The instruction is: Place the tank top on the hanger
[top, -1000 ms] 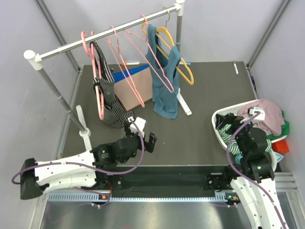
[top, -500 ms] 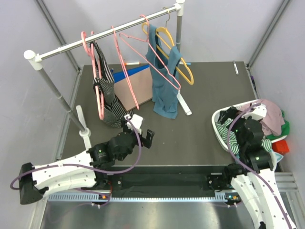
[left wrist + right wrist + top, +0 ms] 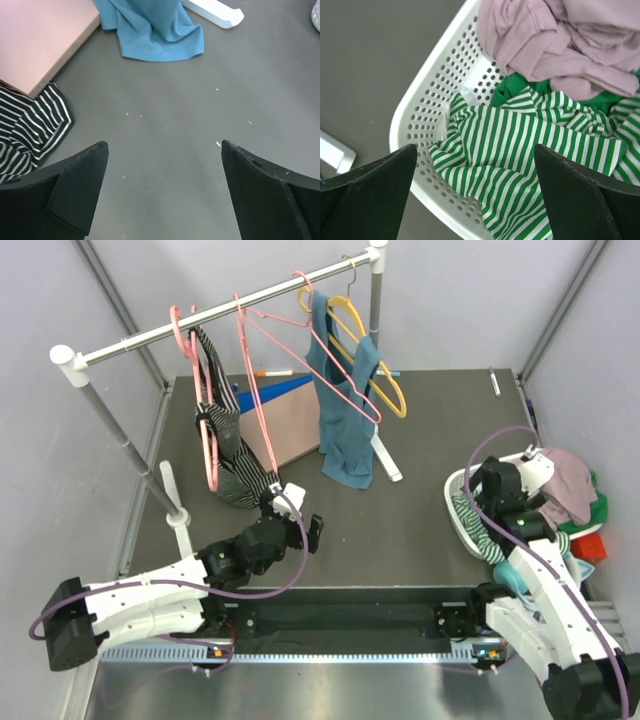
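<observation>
Grippers first. Right gripper point(image 3: 475, 150): jaws spread wide, nothing pinched, hanging over the tank top point(image 3: 520, 135). That top lies crumpled in the white basket point(image 3: 435, 95), beside a mauve garment point(image 3: 560, 40). Can't tell whether the tips touch fabric. Left gripper point(image 3: 164, 145): also spread wide and empty, above bare table point(image 3: 170, 115) w/ no contact I can see.

Wrist cams give me detail the top cam lacks: green-and-white stripes and basket perforations on the right; on the left, the teal top's point(image 3: 150, 30) hem, a pink board point(image 3: 40, 40) and a black-and-white striped garment point(image 3: 25, 130) just beside it. Only the top cam shows the hanger point(image 3: 258, 390), thin and pink, hooked on the rail point(image 3: 150, 335), its lower end close to the left gripper.
</observation>
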`<action>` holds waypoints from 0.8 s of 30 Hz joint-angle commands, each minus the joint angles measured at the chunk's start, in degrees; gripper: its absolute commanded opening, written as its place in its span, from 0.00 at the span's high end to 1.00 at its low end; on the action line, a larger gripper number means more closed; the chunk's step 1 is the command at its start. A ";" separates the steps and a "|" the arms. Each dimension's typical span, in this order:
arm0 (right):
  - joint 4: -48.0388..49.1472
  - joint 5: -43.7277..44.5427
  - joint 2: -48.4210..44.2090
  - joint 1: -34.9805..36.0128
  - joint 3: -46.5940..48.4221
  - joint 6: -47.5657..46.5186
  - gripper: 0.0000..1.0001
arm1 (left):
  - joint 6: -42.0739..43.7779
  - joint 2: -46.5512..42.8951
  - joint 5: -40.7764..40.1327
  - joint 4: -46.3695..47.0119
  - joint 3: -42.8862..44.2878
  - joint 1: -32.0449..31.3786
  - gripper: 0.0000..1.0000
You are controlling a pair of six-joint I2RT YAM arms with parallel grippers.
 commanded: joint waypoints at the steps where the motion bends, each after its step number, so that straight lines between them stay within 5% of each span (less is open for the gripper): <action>1: -3.43 5.06 5.36 -0.66 1.66 12.72 0.00 | -1.79 0.46 2.27 3.93 -0.55 0.26 0.01; 11: -13.19 4.99 23.57 -0.66 4.91 23.21 0.03 | -2.50 -3.92 -0.01 2.88 -1.87 0.26 0.01; 14: -10.48 2.70 25.16 -0.66 4.30 22.16 0.27 | -2.67 -4.72 -0.89 2.52 -2.05 0.26 0.01; 18: -5.46 0.85 19.12 -0.75 1.75 19.60 0.99 | -2.76 -5.60 -2.12 2.26 -2.40 0.17 0.01; 24: -5.46 3.92 5.06 -0.66 5.43 12.23 1.00 | -2.85 -6.39 -2.74 2.26 -2.66 0.26 0.01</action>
